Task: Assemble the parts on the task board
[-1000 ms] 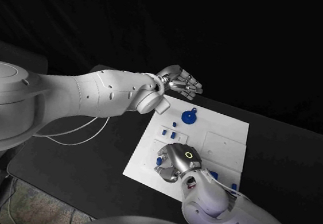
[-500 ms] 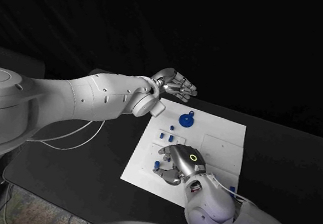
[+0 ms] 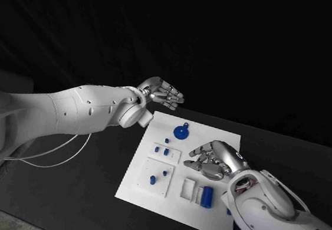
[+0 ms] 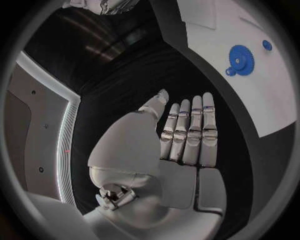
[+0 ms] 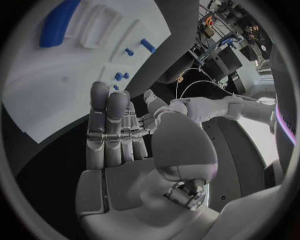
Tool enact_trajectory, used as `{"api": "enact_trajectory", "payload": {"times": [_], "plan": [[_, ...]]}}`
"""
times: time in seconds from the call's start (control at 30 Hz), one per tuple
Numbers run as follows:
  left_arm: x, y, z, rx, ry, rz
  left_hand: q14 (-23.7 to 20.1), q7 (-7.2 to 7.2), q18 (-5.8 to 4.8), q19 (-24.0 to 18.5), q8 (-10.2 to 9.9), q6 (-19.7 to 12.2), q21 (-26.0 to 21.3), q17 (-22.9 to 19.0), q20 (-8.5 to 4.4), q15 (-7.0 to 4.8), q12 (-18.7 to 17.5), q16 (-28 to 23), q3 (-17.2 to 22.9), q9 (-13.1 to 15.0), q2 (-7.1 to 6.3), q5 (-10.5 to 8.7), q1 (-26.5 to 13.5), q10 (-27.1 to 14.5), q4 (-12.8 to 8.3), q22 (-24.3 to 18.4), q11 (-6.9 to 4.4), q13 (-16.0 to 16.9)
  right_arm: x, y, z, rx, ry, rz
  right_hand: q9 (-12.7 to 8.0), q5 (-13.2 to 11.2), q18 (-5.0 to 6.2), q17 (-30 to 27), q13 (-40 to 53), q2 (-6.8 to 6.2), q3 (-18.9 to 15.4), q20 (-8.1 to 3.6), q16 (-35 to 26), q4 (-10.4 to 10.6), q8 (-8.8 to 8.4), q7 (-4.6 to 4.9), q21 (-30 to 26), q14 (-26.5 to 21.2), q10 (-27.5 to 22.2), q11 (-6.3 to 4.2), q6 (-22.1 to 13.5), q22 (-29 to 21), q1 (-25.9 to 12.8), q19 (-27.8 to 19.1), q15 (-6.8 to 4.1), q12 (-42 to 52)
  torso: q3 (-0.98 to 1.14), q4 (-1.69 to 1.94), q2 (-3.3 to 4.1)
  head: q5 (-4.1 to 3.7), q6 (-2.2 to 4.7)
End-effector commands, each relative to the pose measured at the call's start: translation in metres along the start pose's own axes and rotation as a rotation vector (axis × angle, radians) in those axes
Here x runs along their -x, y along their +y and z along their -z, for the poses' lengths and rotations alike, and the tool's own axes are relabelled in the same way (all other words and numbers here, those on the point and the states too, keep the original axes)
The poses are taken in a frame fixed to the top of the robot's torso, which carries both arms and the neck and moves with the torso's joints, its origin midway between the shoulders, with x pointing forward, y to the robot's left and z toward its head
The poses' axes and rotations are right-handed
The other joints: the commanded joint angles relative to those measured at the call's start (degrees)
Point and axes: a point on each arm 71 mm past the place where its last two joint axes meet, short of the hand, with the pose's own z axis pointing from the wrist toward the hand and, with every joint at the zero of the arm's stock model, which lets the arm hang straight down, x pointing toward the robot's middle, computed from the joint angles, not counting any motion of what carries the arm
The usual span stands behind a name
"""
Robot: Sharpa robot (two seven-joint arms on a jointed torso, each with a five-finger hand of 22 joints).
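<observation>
Nearest, the right robot hand (image 3: pixel 215 159) hovers over the task board (image 3: pixel 210 212) on the bench (image 3: pixel 75 195), fingers apart, holding nothing. Blue parts (image 3: pixel 208 196) lie scattered beneath. Farther off, the gear (image 3: pixel 181 132); beyond it the left robot hand (image 3: pixel 159 94) hangs spread, empty. A careless descent could knock loose parts away.

A black table (image 3: pixel 77 184) stands below a thin white cable (image 3: pixel 57 147) that loops, seemingly loose, from the left robot arm.
</observation>
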Motion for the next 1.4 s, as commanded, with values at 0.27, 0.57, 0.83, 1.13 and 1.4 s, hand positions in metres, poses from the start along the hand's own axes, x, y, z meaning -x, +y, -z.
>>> {"api": "enact_trajectory", "payload": {"times": [0.27,0.57,0.83,1.13,1.4], "plan": [[0.009,0.004,0.012,-0.054,-0.045,0.089,3.2,-0.38,-0.07,1.7,-0.1,0.1,1.3,0.3,-1.11,-1.10,-0.3,0.3,1.1,0.0,-0.41,0.34,0.4,3.1,0.1,0.6,-1.02,-0.1,0.017,-0.060,0.019,-0.239,0.261,-0.132,4.3,-0.4,-2.14,13.3,41.2,0.04,7.2,-1.70,12.3,1.9,0.35,-1.27,9.9,0.5,-3.3,-1.61,0.7,5.2,-6.0,2.5,-1.19,37.6,0.53,-0.67,-0.89,-2.91,1.43],[0.002,0.004,0.022,-0.077,0.001,0.118,3.8,-0.38,-0.75,1.6,-0.1,-0.3,1.6,0.4,-1.50,-1.19,-0.3,0.0,-0.4,0.0,-0.57,1.90,-0.4,2.5,0.7,1.0,-0.92,0.0,0.011,-0.092,0.031,-0.498,0.422,-0.155,13.3,-0.4,-2.40,19.6,48.7,-1.08,5.4,-1.55,15.8,4.8,0.29,-1.56,11.6,0.1,-2.1,-1.64,0.3,6.5,-7.9,2.4,-0.98,39.9,0.22,-1.02,-1.07,-5.87,0.97],[-0.003,0.003,0.027,-0.089,0.041,0.138,4.3,-0.35,-0.77,1.9,-0.1,-0.3,1.9,0.4,-1.65,-1.36,-0.3,0.0,-1.4,0.0,0.07,1.12,-0.3,2.9,0.8,1.2,-1.00,0.0,0.001,-0.100,0.033,-0.581,0.437,-0.134,17.1,-0.4,-2.16,21.9,51.3,-3.62,8.2,-1.31,16.4,7.8,0.06,-1.15,13.0,0.5,-1.3,-1.40,-1.3,7.6,-9.9,2.5,-0.76,39.2,-0.16,-1.03,-1.21,-6.37,-0.27],[-0.006,0.002,0.029,-0.090,0.053,0.157,4.0,-0.37,-0.76,1.8,-0.1,-0.4,1.8,0.4,-1.52,-1.23,-0.3,0.0,-2.6,0.0,0.57,0.85,-0.5,2.7,0.9,1.1,-0.91,0.0,-0.013,-0.095,0.026,-0.597,0.397,-0.130,18.2,-0.4,-1.87,23.1,53.2,-5.82,9.2,-1.32,16.3,10.0,-0.10,-0.68,14.5,0.7,-1.0,-1.15,-3.2,8.5,-11.7,2.6,-0.76,38.7,-0.07,-0.74,-0.99,-6.61,-1.09],[-0.008,0.002,0.029,-0.086,0.059,0.163,4.0,-0.32,-0.75,1.8,-0.1,-0.5,1.7,0.4,-1.46,-1.20,-0.3,0.0,-3.2,0.0,0.77,0.75,-0.4,2.6,1.0,1.1,-0.86,0.0,-0.028,-0.088,0.019,-0.588,0.409,-0.126,19.3,-0.4,-1.67,24.8,55.7,-6.62,9.2,-1.28,16.0,11.2,-0.09,-0.57,15.1,1.0,-0.5,-1.08,-4.0,9.3,-11.8,2.6,-0.76,37.6,-0.09,-0.86,-0.93,-5.99,-1.80]]}}
